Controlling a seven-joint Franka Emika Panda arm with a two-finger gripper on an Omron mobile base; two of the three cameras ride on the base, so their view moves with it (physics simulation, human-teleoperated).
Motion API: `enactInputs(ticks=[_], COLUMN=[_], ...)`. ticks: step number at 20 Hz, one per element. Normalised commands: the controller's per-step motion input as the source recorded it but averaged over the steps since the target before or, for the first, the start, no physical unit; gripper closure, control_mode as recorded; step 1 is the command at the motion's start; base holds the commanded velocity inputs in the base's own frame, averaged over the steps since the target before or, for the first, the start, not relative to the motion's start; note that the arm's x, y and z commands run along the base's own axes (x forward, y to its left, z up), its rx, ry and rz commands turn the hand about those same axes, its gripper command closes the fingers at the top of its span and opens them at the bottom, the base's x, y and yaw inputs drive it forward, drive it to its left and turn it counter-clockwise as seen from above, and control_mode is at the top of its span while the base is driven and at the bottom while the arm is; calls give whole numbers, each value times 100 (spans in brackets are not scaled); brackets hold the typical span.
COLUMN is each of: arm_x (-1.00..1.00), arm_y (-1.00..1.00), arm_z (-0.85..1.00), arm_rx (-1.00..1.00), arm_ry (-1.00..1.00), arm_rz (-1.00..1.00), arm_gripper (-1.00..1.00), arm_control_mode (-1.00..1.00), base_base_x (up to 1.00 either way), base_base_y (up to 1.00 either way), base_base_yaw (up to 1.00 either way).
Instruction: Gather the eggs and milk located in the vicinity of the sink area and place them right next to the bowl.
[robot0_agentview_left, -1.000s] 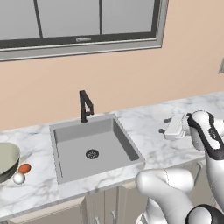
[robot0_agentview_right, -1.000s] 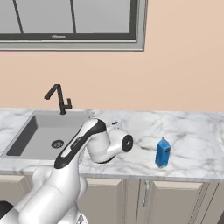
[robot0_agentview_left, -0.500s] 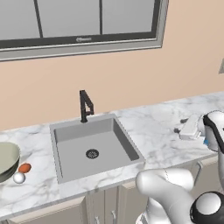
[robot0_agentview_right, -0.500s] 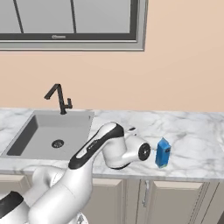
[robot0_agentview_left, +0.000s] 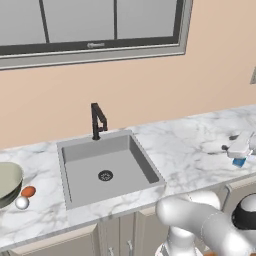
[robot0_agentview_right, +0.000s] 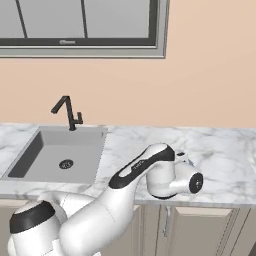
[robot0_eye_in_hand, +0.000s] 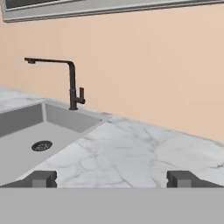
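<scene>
Milk carton (robot0_agentview_left: 239, 161): only a sliver of blue shows in the left base view, at about 3 o'clock from the sink, well apart from it on the marble worktop (robot0_agentview_left: 185, 145), upright as far as can be judged; the rest is hidden behind the pincer (robot0_agentview_left: 239, 148), which sits right over it. Pincer state: wide, fingertips far apart in the hand view with bare worktop between them, nothing held. Hand is level and low, looking back across the worktop toward the faucet (robot0_eye_in_hand: 70, 83), which suggests a side approach to the carton rather than a top one; contact with the carton cannot be told. Sink (robot0_agentview_left: 105, 167): basin holds no task items. Eggs: orange-brown egg (robot0_agentview_left: 28, 191) and white egg (robot0_agentview_left: 21, 202) lie close together on the worktop at about 9 o'clock from the sink, just beside the bowl (robot0_agentview_left: 7, 182), the white one at roughly 5 o'clock of the bowl's rim. Judgement: eggs look already delivered next to the bowl; milk is the outstanding item. Next move likely needs the jaws squared on the carton's flat faces before closing; a tall narrow carton tips easily if nudged.
</scene>
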Motion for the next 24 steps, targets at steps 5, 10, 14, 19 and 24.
enactInputs(ticks=[5, 10, 14, 19, 24], arm_x=[0, 0, 0, 17, 18], arm_y=[-84, -81, -72, -40, -26], arm_z=[-1, -10, -13, -14, -19], arm_rx=[0, 0, 0, 0, 0], arm_ry=[0, 0, 0, 1, 6], arm_rz=[-6, -7, -5, 0, 0], arm_gripper=[-100, -100, -100, -100, -100], arm_control_mode=[-100, -100, -100, -100, -100], base_base_x=[0, 0, 0, 0, 0], base_base_y=[0, 0, 0, 0, 0], base_base_yaw=[0, 0, 0, 0, 0])
